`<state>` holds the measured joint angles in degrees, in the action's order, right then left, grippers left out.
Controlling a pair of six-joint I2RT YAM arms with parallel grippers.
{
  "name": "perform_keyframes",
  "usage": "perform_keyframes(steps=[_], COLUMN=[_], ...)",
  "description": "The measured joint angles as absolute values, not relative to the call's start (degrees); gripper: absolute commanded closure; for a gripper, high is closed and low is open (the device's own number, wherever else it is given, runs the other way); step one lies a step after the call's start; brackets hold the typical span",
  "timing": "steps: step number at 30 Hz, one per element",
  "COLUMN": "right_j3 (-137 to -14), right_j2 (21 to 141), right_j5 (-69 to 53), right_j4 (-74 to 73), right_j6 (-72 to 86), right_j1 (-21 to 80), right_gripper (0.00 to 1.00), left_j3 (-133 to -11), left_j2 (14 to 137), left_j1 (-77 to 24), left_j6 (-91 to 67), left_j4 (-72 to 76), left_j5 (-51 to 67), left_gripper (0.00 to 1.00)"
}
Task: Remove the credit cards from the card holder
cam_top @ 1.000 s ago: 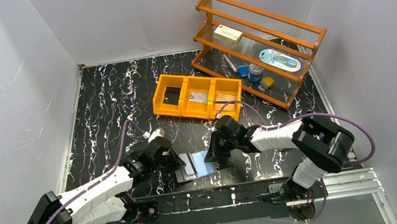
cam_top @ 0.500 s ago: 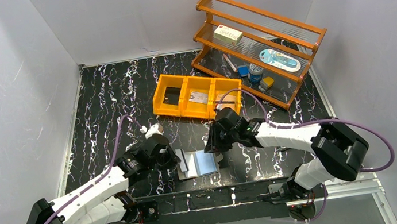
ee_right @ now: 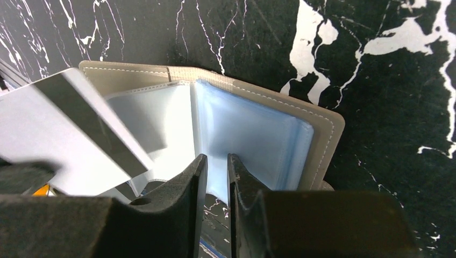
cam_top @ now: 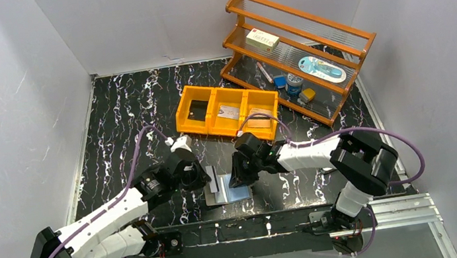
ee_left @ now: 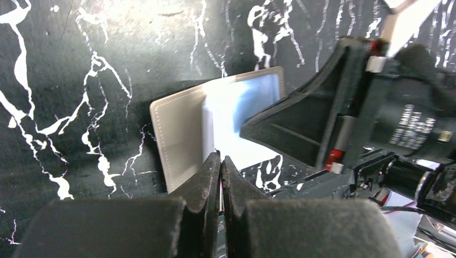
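Observation:
The grey card holder (cam_top: 224,193) lies open on the table's near middle, showing its pale blue lining (ee_right: 253,134). My left gripper (cam_top: 206,178) is at its left edge, shut on a silvery grey card (ee_right: 64,134) with a dark stripe. The card is tilted up, clear of the left leaf. In the left wrist view the jaws (ee_left: 220,160) are pressed together on the card's thin edge, above the holder (ee_left: 183,134). My right gripper (cam_top: 237,176) is over the right leaf, its jaws (ee_right: 216,161) slightly apart above the blue lining.
An orange three-compartment bin (cam_top: 215,99) stands behind the holder, with a black card (cam_top: 197,113), a silvery card (cam_top: 228,112) and a tan card (cam_top: 263,115) in it. A wooden rack (cam_top: 333,28) with a cream box (cam_top: 264,39) and small items stands at the back right.
My left gripper has drawn back from the holder with the silvery card, which now stands clear of the left leaf. My right gripper has shifted left over the right leaf.

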<state>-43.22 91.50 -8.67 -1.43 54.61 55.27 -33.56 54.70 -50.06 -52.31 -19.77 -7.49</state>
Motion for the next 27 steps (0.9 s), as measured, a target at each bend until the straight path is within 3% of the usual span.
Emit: perform_keyframes(steps=[9, 18, 20, 27], right_j3=[-45.9, -46.7, -45.8, -37.4], right_j2=[91.3, 80.3, 76.7, 62.4], right_j5=[-5.0, -0.3, 0.4, 4.6], right_j4=[-5.4, -9.0, -7.8, -2.3], right_j6=[53.1, 50.4, 50.1, 50.2], right_j1=[55.4, 53.0, 51.2, 47.2], right_gripper=[0.63, 0.18, 0.03, 0.02], left_j3=[-40.4, -41.5, -41.5, -40.9], left_j2=[55.4, 55.2, 54.5, 52.0], left_j1=[-50.1, -49.1, -47.4, -35.8], left_j6=[-47.9, -44.9, -44.2, -42.6], left_j4=[-20.8, -21.0, -20.8, -17.0], left_j5=[-8.6, -7.9, -6.5, 3.5], left_gripper=[1.00, 1.00, 1.00, 1.00])
